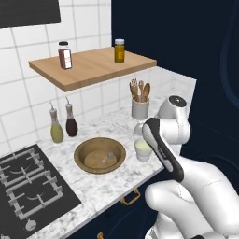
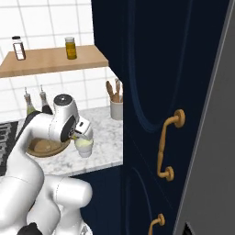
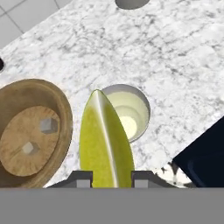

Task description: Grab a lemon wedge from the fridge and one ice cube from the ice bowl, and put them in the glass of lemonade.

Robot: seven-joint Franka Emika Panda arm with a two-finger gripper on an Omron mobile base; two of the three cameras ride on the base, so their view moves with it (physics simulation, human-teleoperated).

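Note:
In the hand view my gripper (image 3: 107, 177) is shut on the lemon wedge (image 3: 105, 140), a yellow slice standing up between the fingertips. Right behind it on the marble counter stands the glass of lemonade (image 3: 131, 111), so the wedge hangs just above its near rim. The wooden ice bowl (image 3: 61, 105) lies to the left and holds two ice cubes (image 3: 49, 126). From the right base view the gripper (image 2: 82, 133) hovers directly over the glass (image 2: 84, 148). The left base view has the glass (image 1: 143, 150) beside the bowl (image 1: 80, 150). A grey fridge edge (image 2: 211, 137) shows at far right.
A white pot of wooden utensils (image 1: 139, 108) stands behind the glass. Two bottles (image 1: 56, 128) sit by the tiled wall, and a black stove (image 1: 28, 186) lies left of the bowl. A wooden shelf (image 1: 88, 67) hangs overhead. A navy cabinet with gold handles (image 2: 165, 151) rises on the right.

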